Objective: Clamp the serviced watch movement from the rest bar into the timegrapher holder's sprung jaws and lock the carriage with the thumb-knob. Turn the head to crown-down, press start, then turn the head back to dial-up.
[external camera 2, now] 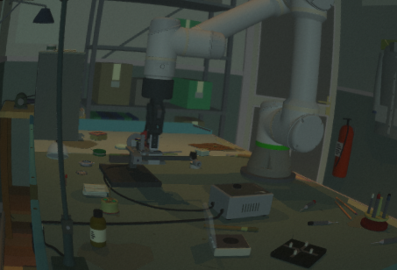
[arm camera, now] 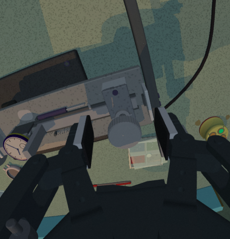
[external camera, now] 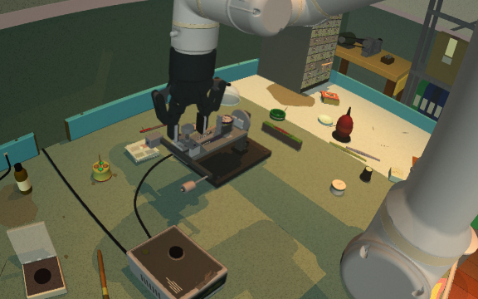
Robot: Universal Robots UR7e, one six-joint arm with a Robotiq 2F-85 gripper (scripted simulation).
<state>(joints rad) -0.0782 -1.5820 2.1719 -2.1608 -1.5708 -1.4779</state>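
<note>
My gripper (arm camera: 123,139) is open and holds nothing. It hangs over the timegrapher holder (external camera: 210,141), fingers on either side of the grey knurled thumb-knob (arm camera: 124,130) on the carriage (arm camera: 117,99). The watch movement (arm camera: 15,147), white dial with hands, sits at the holder's far end by the jaws (external camera: 227,120). The holder stands on a dark base plate (external camera: 230,160). A black cable (external camera: 139,195) runs from it to the grey timegrapher box (external camera: 176,265) at the bench front.
Behind the holder a blue rail (external camera: 139,106) edges the bench, with a clear dome (external camera: 228,95) near it. A parts tray (external camera: 141,150) lies left of the holder, a yellow oiler stand (external camera: 101,170) farther left. A red blower (external camera: 344,124) stands right.
</note>
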